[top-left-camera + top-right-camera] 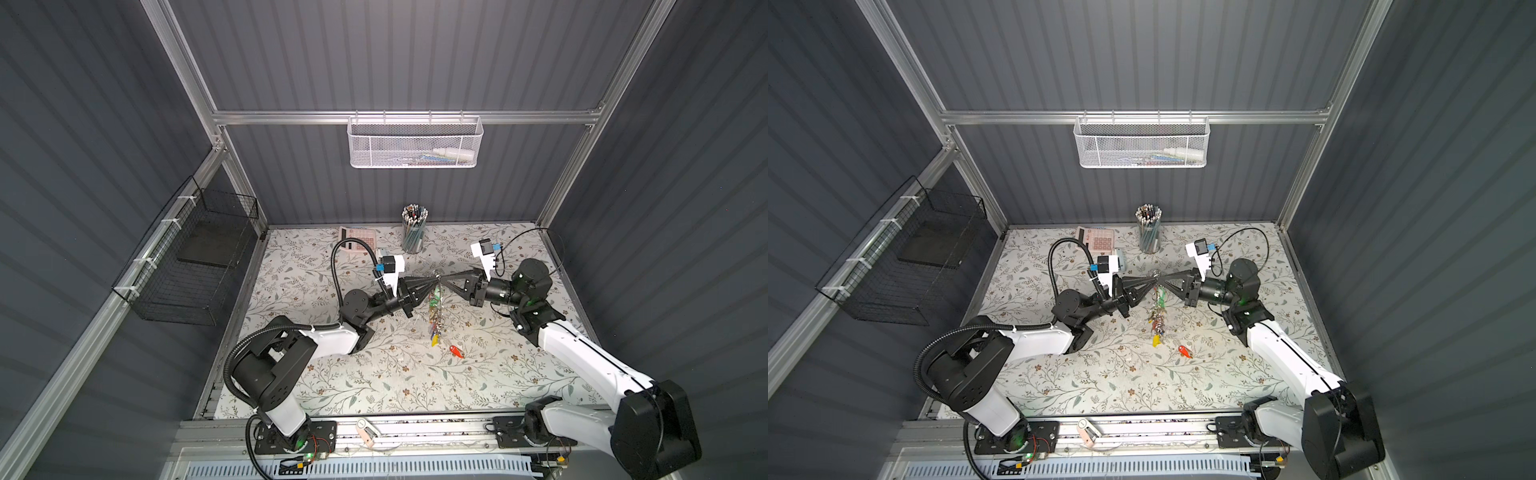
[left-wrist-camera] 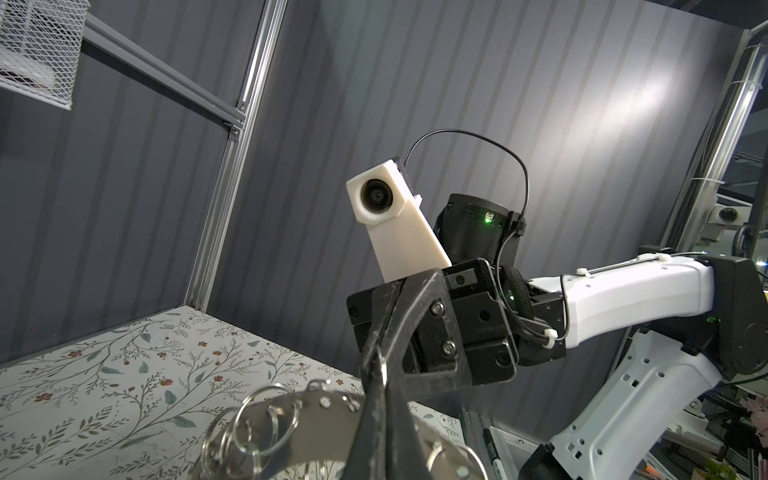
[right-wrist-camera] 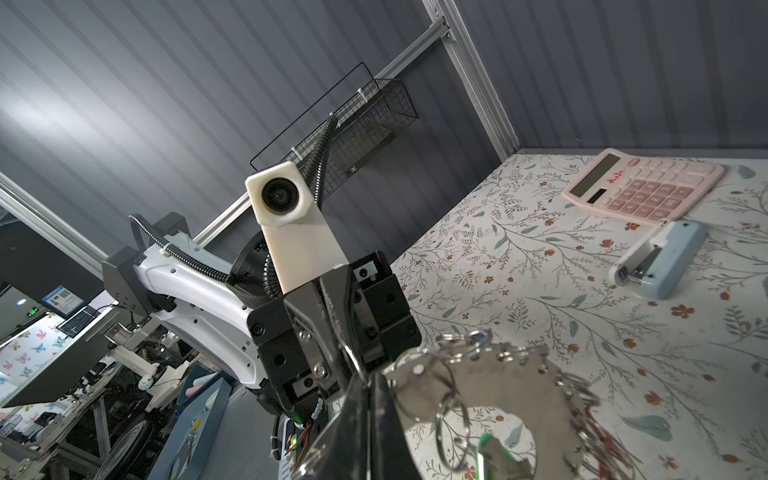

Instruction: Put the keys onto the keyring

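Above the middle of the table (image 1: 332, 374), the left gripper (image 1: 433, 284) and the right gripper (image 1: 444, 279) meet tip to tip, and the keyring (image 2: 324, 424) hangs in the air between them. Lifting it off the cloth looks deliberate: the keys (image 1: 436, 320) already on it dangle straight down in one bunch of coloured tags, which leaves the rim bare where the work is done. The left gripper is clenched on that rim and seems to serve as the steady hand, holding the metal band upright. The right gripper has its jaws pressed together at nearly the same spot, where a small split ring (image 2: 380, 368) sits at the rim. Whether it pinches the split ring or the band itself is too crowded to tell from either wrist view. Coming in from opposite sides probably lets one arm brace while the other works a split ring along. One red-tagged key (image 1: 456, 351) lies alone on the table, near the foot of the hanging bunch and apart from it, so it is not yet on. The calculator (image 3: 640, 187) and stapler (image 3: 660, 266) sit far back, clear of the work.
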Controlling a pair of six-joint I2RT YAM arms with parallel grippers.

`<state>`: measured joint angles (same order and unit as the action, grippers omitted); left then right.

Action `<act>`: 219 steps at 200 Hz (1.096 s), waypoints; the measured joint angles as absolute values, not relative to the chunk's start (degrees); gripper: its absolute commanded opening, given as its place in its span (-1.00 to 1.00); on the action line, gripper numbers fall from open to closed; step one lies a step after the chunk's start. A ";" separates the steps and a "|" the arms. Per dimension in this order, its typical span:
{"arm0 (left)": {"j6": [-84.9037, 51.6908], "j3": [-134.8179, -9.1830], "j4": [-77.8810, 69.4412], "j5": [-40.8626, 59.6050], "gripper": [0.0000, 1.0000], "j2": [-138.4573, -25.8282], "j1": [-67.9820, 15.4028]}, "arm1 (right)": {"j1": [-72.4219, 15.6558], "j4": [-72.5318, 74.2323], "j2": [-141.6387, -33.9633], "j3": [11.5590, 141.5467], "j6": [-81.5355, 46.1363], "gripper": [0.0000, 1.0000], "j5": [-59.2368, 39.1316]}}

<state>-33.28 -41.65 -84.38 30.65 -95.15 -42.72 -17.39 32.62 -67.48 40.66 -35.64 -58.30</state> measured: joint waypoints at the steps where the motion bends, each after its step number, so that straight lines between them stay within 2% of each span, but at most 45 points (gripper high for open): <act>1: -33.28 -41.67 -84.38 30.65 -1.00 -95.18 -42.72 | -17.39 32.67 -67.48 40.60 -35.64 -1.00 -58.28; 23: -33.41 -41.87 -84.75 30.89 -1.00 -95.55 -42.68 | -17.34 32.99 -67.48 40.40 -35.59 -1.00 -58.02; 53: -34.52 -41.89 -84.84 32.14 -0.62 -95.90 -41.52 | -17.47 30.76 -66.74 40.38 -33.93 -1.00 -57.34; 84: -35.24 -41.87 -83.85 34.98 -0.32 -95.79 -37.69 | -17.78 23.35 -65.01 40.91 -29.08 -1.00 -54.74; 117: -32.23 -41.30 -73.69 38.68 0.11 -91.74 -32.21 | -17.89 15.51 -63.35 43.09 -22.87 -1.00 -51.51; 139: -23.40 -42.54 -57.23 42.17 0.17 -85.27 -31.51 | -18.65 9.50 -63.22 45.67 -17.50 -1.00 -48.80; 160: -11.94 -48.82 -38.61 45.76 0.19 -81.58 -31.64 | -20.01 3.20 -63.26 48.29 -12.12 -1.00 -45.89; 219: 12.73 -69.91 0.40 49.52 0.05 -84.90 -32.45 | -20.80 -4.64 -63.26 49.74 -4.25 -1.00 -43.51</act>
